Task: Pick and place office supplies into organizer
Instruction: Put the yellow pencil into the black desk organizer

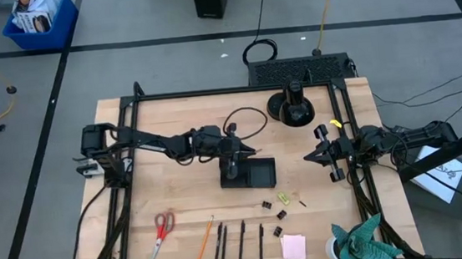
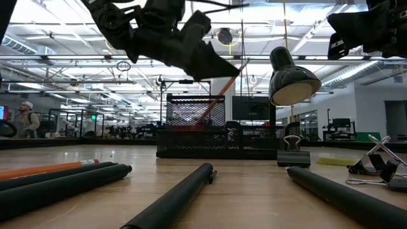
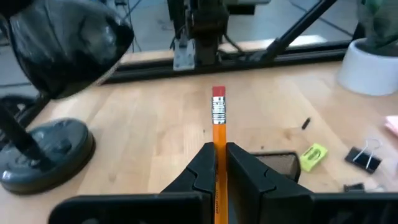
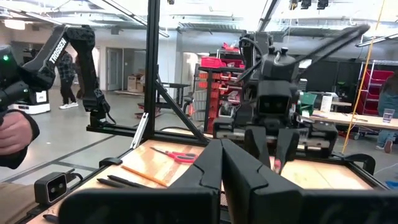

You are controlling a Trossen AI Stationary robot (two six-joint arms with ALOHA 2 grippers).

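My left gripper (image 3: 217, 163) hovers above the black organizer (image 1: 253, 174) at the table's middle, shut on an orange pencil (image 3: 218, 127) whose pink eraser end (image 3: 218, 93) sticks out ahead. My right gripper (image 4: 222, 163) waits shut near the table's right side (image 1: 320, 152), holding nothing. Near the front edge lie the red-handled scissors (image 1: 163, 230), a second orange pencil (image 1: 204, 242), several black pens (image 1: 241, 242), black binder clips (image 1: 268, 203), a yellow-green piece (image 1: 284, 198) and a pink sticky-note pad (image 1: 293, 247). My left gripper pinches the pencil's shaft (image 3: 218, 148) between its two fingers (image 3: 200, 167). The pencil runs along the fingers, with its eraser end pointing toward the table's right. The gripper comes from the table's left, slanting slightly down. The pencil is lifted clear, above the organizer.
A black desk lamp stands on its round base (image 1: 290, 108) behind the organizer, its shade (image 2: 293, 81) above the table. A teal-green leafy plant in a white pot (image 1: 365, 245) sits at the near right corner. Black frame rails (image 1: 131, 138) run along the table's sides.
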